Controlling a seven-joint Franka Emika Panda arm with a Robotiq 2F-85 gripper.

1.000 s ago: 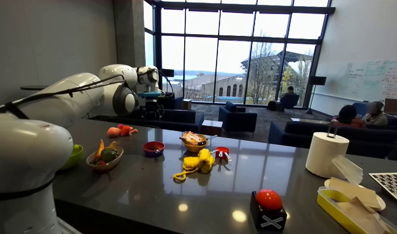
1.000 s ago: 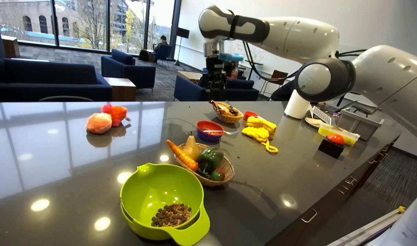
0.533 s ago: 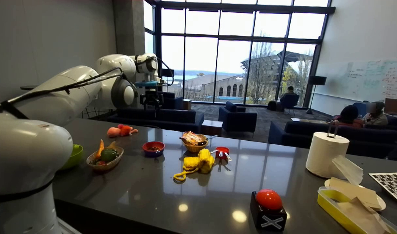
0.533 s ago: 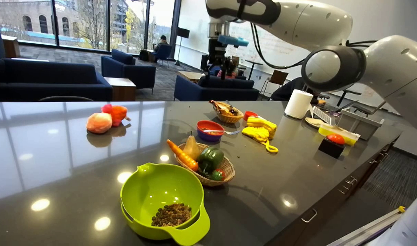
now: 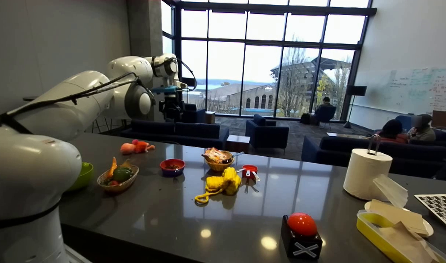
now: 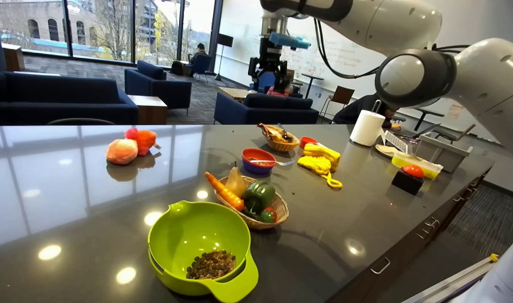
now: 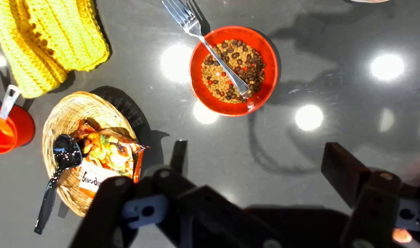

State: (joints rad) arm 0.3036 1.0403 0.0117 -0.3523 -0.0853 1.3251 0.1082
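Observation:
My gripper (image 7: 256,158) is open and empty, its two fingers wide apart in the wrist view. In both exterior views the gripper (image 5: 172,112) (image 6: 268,78) hangs high above the far side of the dark counter, touching nothing. A bowl (image 7: 237,109), red inside and purple outside, holds beans and grains with a fork across it; it also shows in an exterior view (image 6: 256,168). A wicker basket (image 7: 56,113) holds a food packet and a black ladle (image 7: 47,203). A yellow knitted piece (image 7: 51,38) and red measuring cups (image 7: 22,127) lie beside the basket.
A green bowl (image 6: 185,227) with beans and a basket (image 6: 277,219) of toy vegetables stand at the near end. Plush toys (image 6: 122,151), a red button on a black box (image 5: 302,224), a paper towel roll (image 5: 367,175) and a yellow tray (image 5: 376,233) are also on the counter.
The arm and gripper have risen over the counter, quickly at first, then less. The gripper has also turned a little. The things on the counter have not moved.

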